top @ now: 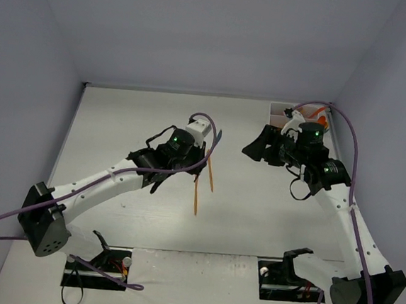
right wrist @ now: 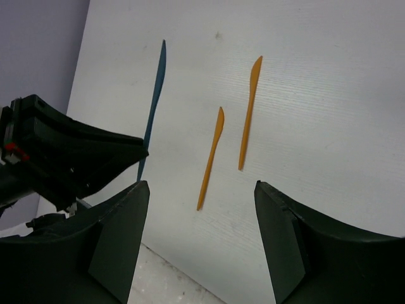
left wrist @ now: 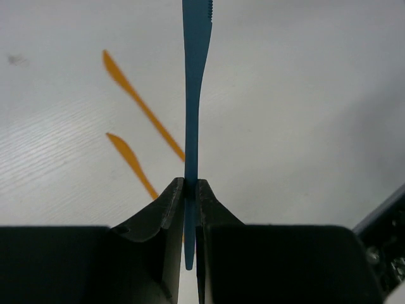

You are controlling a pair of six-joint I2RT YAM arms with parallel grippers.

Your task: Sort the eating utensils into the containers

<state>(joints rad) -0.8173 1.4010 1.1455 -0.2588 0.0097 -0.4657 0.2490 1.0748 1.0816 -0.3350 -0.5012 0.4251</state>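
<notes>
My left gripper [top: 192, 149] is shut on a teal-blue knife [top: 217, 140] and holds it above the table. In the left wrist view the knife [left wrist: 195, 95] stands straight out from between the closed fingers, the gripper [left wrist: 190, 190] clamping its handle end. Two orange knives [top: 210, 174] [top: 195, 197] lie on the table just below it; they also show in the left wrist view [left wrist: 142, 104] [left wrist: 131, 163]. My right gripper [top: 259, 148] is open and empty, above the table to their right. The white tray [top: 281, 110] sits at the back right, mostly hidden behind the right arm.
Orange utensils [top: 322, 122] show in the tray beside the right arm. In the right wrist view the open gripper [right wrist: 201, 190] looks down on both orange knives [right wrist: 211, 158] [right wrist: 249, 114], the blue knife [right wrist: 155, 95] and the left gripper [right wrist: 69, 152]. Purple walls enclose the table.
</notes>
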